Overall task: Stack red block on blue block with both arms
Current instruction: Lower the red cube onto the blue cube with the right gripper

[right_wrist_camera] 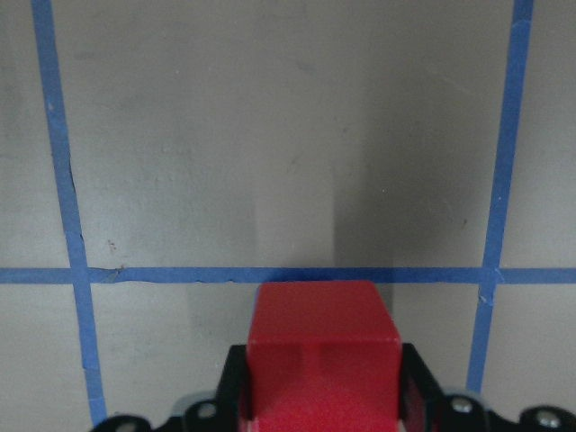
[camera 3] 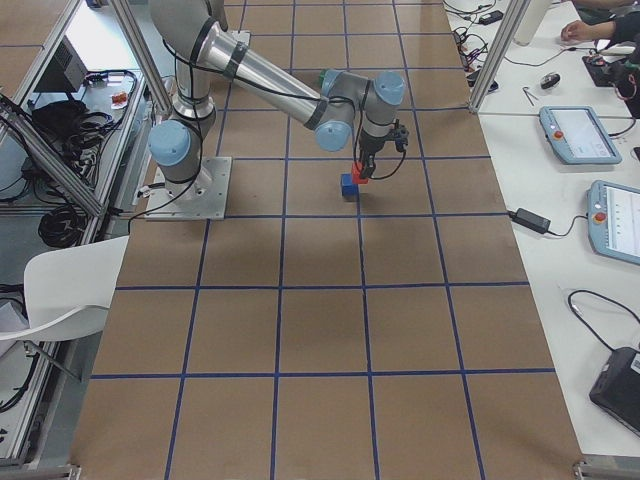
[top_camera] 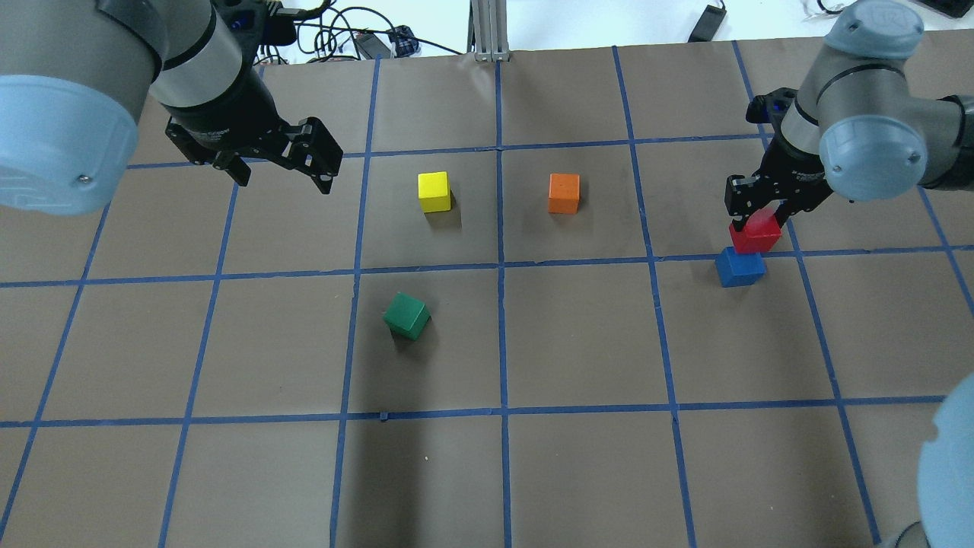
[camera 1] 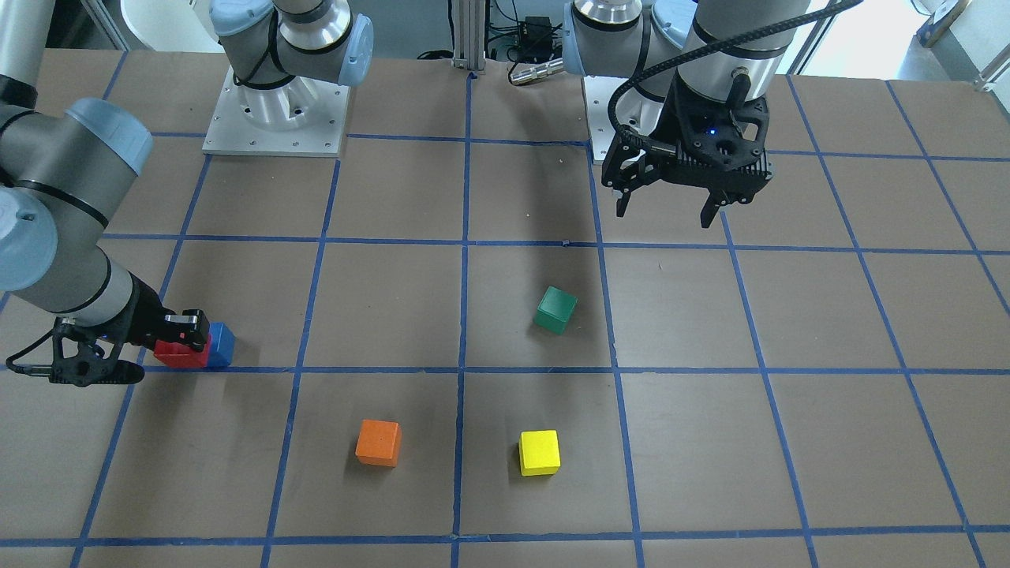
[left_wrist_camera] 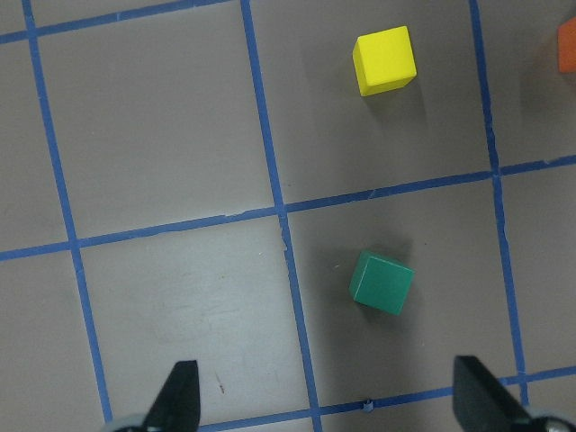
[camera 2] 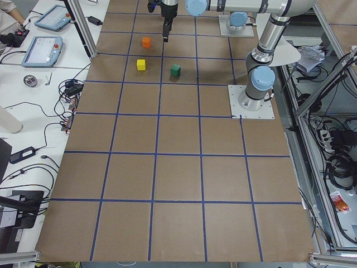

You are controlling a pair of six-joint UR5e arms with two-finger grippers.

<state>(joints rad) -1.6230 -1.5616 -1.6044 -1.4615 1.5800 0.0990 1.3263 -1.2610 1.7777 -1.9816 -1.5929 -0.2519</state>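
Right gripper (top_camera: 759, 220) clenched on the red block (top_camera: 755, 236), red block held just above the blue block (top_camera: 740, 268), contact unclear, left gripper (top_camera: 285, 183) spread wide, empty, well apart from the blue block

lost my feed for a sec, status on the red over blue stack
Left tool open, empty, raised. Right tool shut on red block, above blue block, not stacked yet. Green block far off, not in the way.
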